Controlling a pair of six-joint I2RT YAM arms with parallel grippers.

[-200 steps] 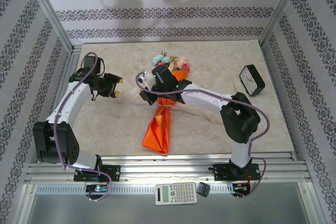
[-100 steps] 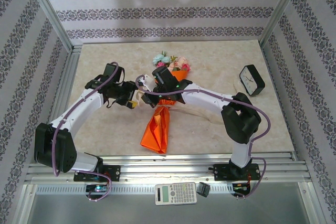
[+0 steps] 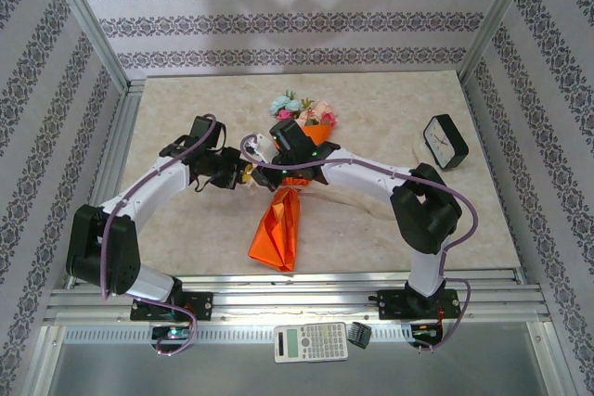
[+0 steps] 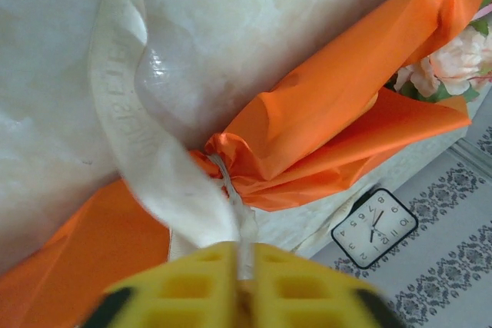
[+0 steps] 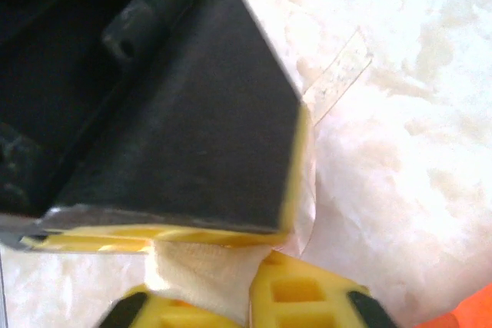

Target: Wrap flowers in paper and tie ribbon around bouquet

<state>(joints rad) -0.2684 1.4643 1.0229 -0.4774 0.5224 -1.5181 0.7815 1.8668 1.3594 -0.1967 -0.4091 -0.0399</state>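
Note:
The bouquet (image 3: 278, 224) lies mid-table, an orange paper (image 4: 330, 128) cone with the flowers (image 3: 303, 113) at its far end. The beige ribbon (image 4: 127, 124) loops round the pinched neck of the cone. My left gripper (image 3: 245, 176) sits just left of that neck, and in the left wrist view it (image 4: 244, 266) is shut on a thin strand of the ribbon. My right gripper (image 3: 257, 147) is right beside it. In the right wrist view its jaws (image 5: 204, 297) stand slightly apart with the ribbon (image 5: 200, 266) lying between them, close under the left gripper's black finger (image 5: 192, 136).
A black-framed clock (image 3: 445, 141) stands at the right of the table, also seen past the bouquet (image 4: 374, 228). A calculator (image 3: 311, 341) and a small black item (image 3: 360, 334) lie on the front rail. Patterned walls and metal posts enclose the table.
The left arm swung right, from open and apart to the bouquet's neck, and shut on the ribbon. The right gripper's jaws have parted slightly; the bouquet has barely moved.

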